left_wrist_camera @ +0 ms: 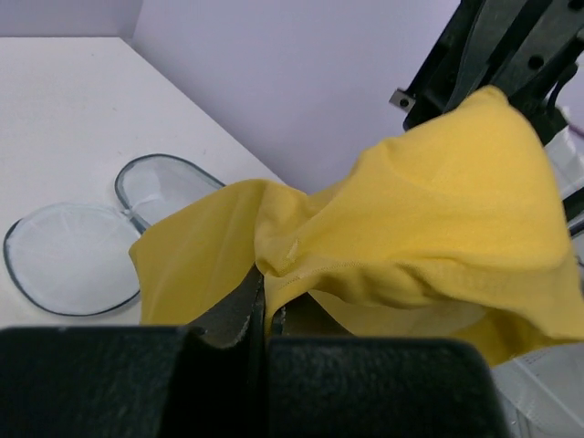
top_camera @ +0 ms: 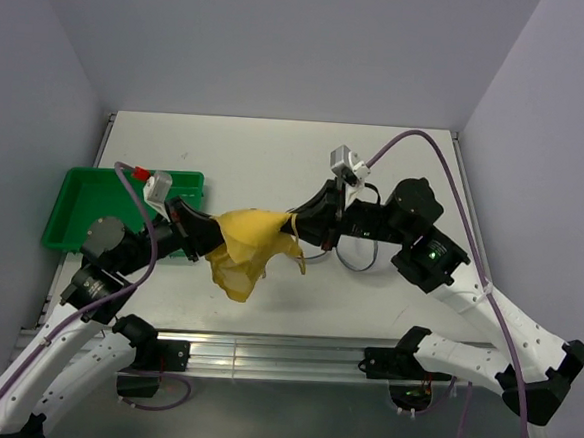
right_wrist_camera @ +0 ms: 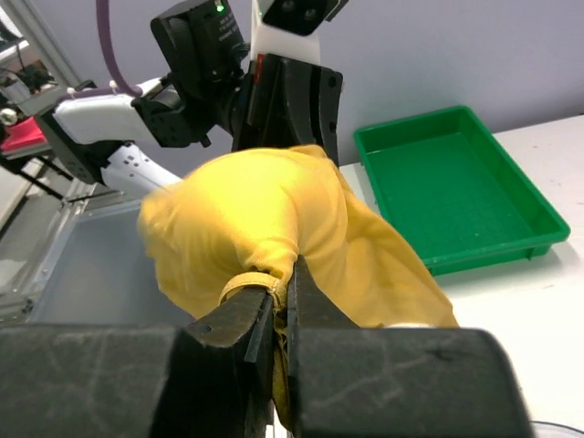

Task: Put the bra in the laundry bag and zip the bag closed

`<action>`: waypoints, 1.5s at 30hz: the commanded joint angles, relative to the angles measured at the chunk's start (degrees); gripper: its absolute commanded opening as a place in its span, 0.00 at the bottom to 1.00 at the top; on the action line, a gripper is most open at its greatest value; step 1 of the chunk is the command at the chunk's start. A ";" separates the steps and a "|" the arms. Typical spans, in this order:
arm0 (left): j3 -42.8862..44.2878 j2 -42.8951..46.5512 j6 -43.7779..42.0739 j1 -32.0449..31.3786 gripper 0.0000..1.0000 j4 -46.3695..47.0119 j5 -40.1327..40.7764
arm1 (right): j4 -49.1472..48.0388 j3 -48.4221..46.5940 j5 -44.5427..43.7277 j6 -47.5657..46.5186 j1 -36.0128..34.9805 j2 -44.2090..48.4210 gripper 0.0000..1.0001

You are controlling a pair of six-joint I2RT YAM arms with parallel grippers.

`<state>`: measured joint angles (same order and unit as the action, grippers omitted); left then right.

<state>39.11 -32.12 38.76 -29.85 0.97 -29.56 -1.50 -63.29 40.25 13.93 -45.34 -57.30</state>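
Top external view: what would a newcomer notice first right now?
The mustard-yellow bra hangs stretched mid-scene between the left pincer and the right pincer, both shut on it. Next, the bright green tray at the left edge of the table. The left wrist view shows the laundry bag lying open, both halves spread.

A: What does the right gripper [right_wrist_camera: 285, 297] hold?
B: A fold of the bra [right_wrist_camera: 265, 214]. The jaws are pinched together on it, and the yellow cloth bulges up just past them.
A: And the far side?
B: The left gripper [right_wrist_camera: 292, 128] meets the bra's top, fingers against the cloth.
A: Anything else?
B: A green tray [right_wrist_camera: 456, 182] sits on the white table [right_wrist_camera: 547, 319], at its left edge by the wall.
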 commanded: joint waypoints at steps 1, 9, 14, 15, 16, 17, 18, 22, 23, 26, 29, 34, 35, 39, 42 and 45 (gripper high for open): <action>0.00 -0.40 5.00 -0.13 0.00 6.92 2.66 | -2.46 2.02 -2.02 -2.77 -0.62 3.68 0.08; 1.05 -0.58 8.44 -0.13 0.00 9.58 4.95 | 1.06 7.64 -4.91 -7.52 -3.35 9.65 0.74; 2.19 -0.14 6.94 -0.21 0.00 9.13 4.52 | 2.81 12.39 -10.44 -9.01 -3.35 15.80 0.93; 2.20 -0.22 6.85 -0.13 0.00 9.48 4.25 | 3.60 13.18 -11.32 -9.53 -3.35 17.29 0.93; 2.20 -0.22 6.85 -0.13 0.00 9.57 3.99 | 3.78 13.28 -12.03 -9.45 -3.35 17.83 0.93; 2.11 -0.31 6.85 -0.13 0.00 9.75 3.64 | 3.96 13.36 -13.78 -8.58 -3.44 18.36 0.93; 2.02 -0.31 7.11 -0.13 0.00 10.45 3.20 | 3.96 13.19 -14.49 -7.79 -3.26 18.45 0.93; 0.88 -0.05 8.51 -0.13 0.00 12.56 1.35 | 1.41 13.10 -16.25 -2.61 -3.35 16.96 0.94; 0.70 -0.14 8.87 -0.21 0.00 12.82 0.74 | -1.81 13.36 -16.52 -0.68 -3.35 15.74 0.94; 0.44 -0.58 10.10 -0.13 0.00 13.79 -1.19 | -4.82 13.19 -16.61 1.01 -3.26 12.49 0.95; 0.18 -1.10 11.33 -0.13 0.00 15.54 -3.91 | -6.23 11.53 -14.94 1.80 -3.26 8.09 0.96; -2.28 -1.28 14.93 -0.21 0.00 21.95 -7.26 | -11.77 11.26 -11.08 3.99 -3.35 3.34 0.97; -2.55 -1.19 15.37 -0.21 0.00 22.58 -7.53 | -13.17 11.52 -10.37 4.26 -3.35 2.81 0.97; -3.16 -1.02 15.91 -0.21 0.00 23.46 -7.97 | -17.47 12.83 -4.84 7.15 -3.44 1.05 0.97; -3.69 -1.02 15.82 -0.21 0.00 23.46 -7.62 | -23.28 15.29 0.26 9.97 -3.70 1.05 0.97; -4.13 -1.10 16.78 -0.21 0.00 25.03 -7.88 | -24.26 16.18 -0.34 10.41 -4.05 0.87 0.96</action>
<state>35.48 -33.36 54.17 -29.89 20.93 -36.23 -19.09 -47.88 36.97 22.26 -48.66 -56.42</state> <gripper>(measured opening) 0.043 0.968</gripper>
